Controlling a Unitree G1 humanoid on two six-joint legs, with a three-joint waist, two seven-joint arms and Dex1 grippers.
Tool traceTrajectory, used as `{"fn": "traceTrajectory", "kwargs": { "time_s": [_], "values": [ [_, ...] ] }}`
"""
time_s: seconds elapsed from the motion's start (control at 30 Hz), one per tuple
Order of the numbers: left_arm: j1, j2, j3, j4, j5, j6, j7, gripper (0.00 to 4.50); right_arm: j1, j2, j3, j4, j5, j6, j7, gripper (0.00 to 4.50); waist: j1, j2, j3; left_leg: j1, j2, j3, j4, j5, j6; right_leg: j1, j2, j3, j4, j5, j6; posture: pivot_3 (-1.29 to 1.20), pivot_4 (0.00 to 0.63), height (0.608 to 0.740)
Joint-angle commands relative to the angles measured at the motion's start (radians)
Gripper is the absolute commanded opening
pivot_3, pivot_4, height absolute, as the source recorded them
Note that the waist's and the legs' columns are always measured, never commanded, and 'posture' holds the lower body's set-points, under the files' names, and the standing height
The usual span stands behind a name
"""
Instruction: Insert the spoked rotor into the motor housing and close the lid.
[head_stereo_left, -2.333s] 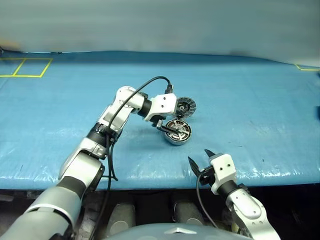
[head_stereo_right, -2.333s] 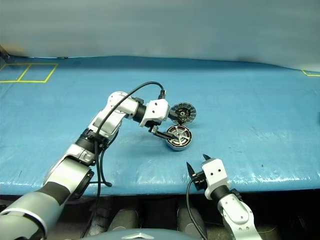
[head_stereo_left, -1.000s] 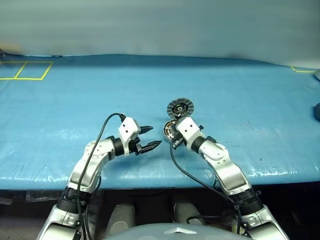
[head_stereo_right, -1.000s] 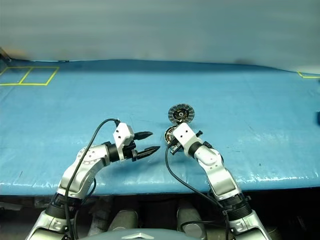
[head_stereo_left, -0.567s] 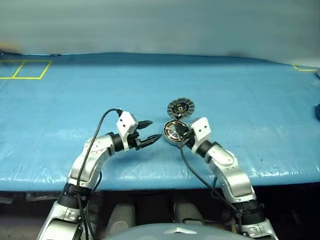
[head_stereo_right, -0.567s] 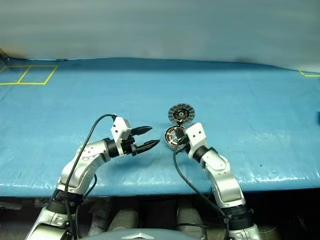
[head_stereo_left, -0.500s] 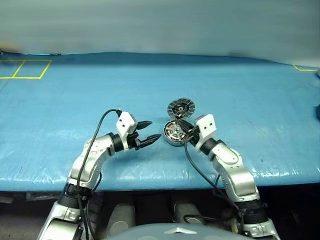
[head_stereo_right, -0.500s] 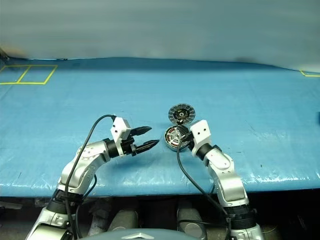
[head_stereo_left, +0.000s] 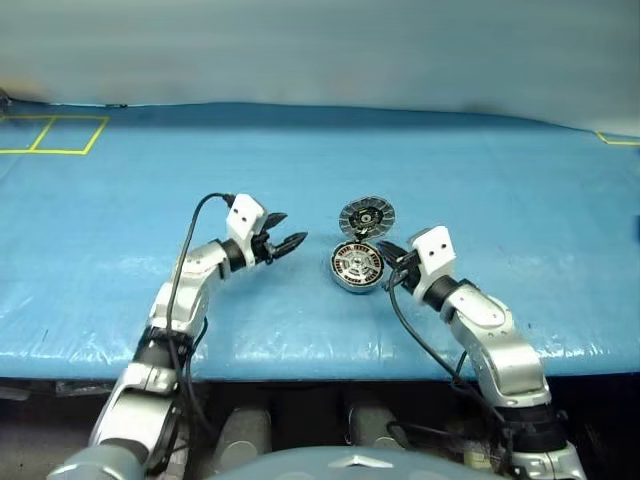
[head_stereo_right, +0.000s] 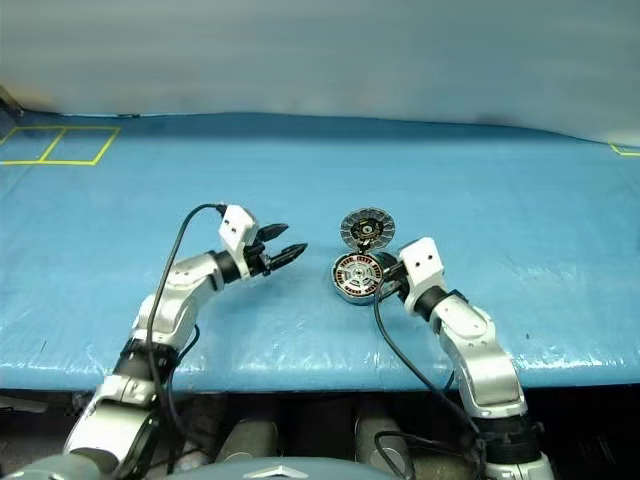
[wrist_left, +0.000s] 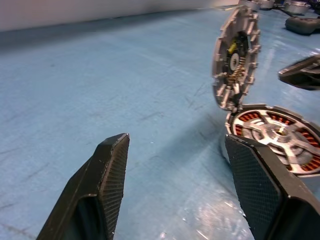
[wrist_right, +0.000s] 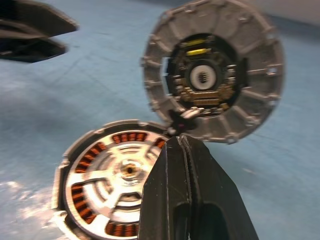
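The motor housing sits just right of centre in the head view, on the blue desk. The spoked rotor already lies inside it: in the right wrist view its silver spokes and hub sit flat within the ring of copper-orange windings. So the insertion looks done (as far as these views can show how well it is seated).

The lid is not yet shut. It stands upright on its hinge at the far edge of the housing, just above it in the frame, its dark inner face with small yellow and brass parts turned toward the camera. Closing it is what remains.

The right gripper is at the right rim of the housing, its two black fingers pressed together and holding nothing. In its wrist view the closed tips point at the hinge area where lid meets housing, though whether they touch it cannot be told. The left gripper hovers left of the housing, a little apart from it, with its fingers spread and empty. Its wrist view shows the housing and the raised lid beyond the right-hand finger.

My judgement is that the next step is to tip the lid forward over the rotor, with either gripper placed to push it down.
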Motion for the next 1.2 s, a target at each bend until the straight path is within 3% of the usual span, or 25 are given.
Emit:
{"fn": "traceTrajectory", "kwargs": {
  "time_s": [0.03, 0.17, 0.37, 0.6, 1.03, 1.2],
  "values": [
    [-0.133, -0.030, 0.014, 0.163, 0.016, -0.102, -0.032, 1.96, 0.053, -0.030, 0.043, -0.126, 0.023, 0.028, 0.038, 0.00, -0.002, 0.000, 0.000, -0.002, 0.000, 0.000, 0.001, 0.000, 0.000, -0.002, 0.000, 0.000, 0.000, 0.001, 0.000, 0.00, 0.150, 0.740],
    [-0.306, -0.065, -0.030, 0.388, 0.065, -0.200, -0.147, 0.66, 0.167, -0.058, 0.048, -0.225, 0.043, 0.065, 0.038, 0.00, -0.003, -0.001, 0.000, -0.004, -0.002, 0.000, 0.002, 0.000, 0.000, -0.003, -0.002, 0.000, -0.001, 0.001, 0.000, 0.00, 0.150, 0.740],
    [-0.489, -0.159, -0.066, 0.646, 0.127, -0.323, -0.283, 0.66, 0.335, -0.089, 0.069, -0.342, 0.037, 0.077, 0.008, 0.00, -0.004, -0.001, 0.001, -0.011, -0.003, 0.000, 0.002, -0.001, 0.001, -0.008, -0.002, 0.000, -0.001, 0.000, 0.001, 0.00, 0.150, 0.740],
    [-0.632, -0.228, -0.121, 0.837, 0.268, -0.432, -0.211, 0.66, 0.463, -0.066, 0.073, -0.446, 0.025, 0.084, -0.075, 0.00, -0.002, -0.002, 0.001, -0.010, -0.003, -0.001, 0.002, -0.001, 0.001, -0.008, -0.002, 0.001, 0.000, -0.003, 0.007, 0.00, 0.150, 0.740],
    [-0.629, -0.236, -0.170, 0.812, 0.318, -0.597, -0.557, 0.66, 0.506, -0.044, 0.076, -0.449, -0.023, 0.060, -0.155, 0.00, -0.005, -0.002, 0.001, -0.012, -0.004, -0.001, 0.005, -0.001, 0.002, -0.008, -0.003, 0.001, 0.001, -0.003, 0.007, 0.00, 0.150, 0.740],
    [-0.607, -0.176, -0.267, 0.793, 0.428, -0.707, -0.590, 0.66, 0.469, -0.041, 0.079, -0.426, -0.036, 0.061, -0.156, 0.00, -0.006, -0.002, 0.001, -0.012, -0.004, -0.001, 0.005, -0.001, 0.002, -0.009, -0.002, 0.001, 0.001, -0.003, 0.007, 0.00, 0.150, 0.740]
  ]
}}
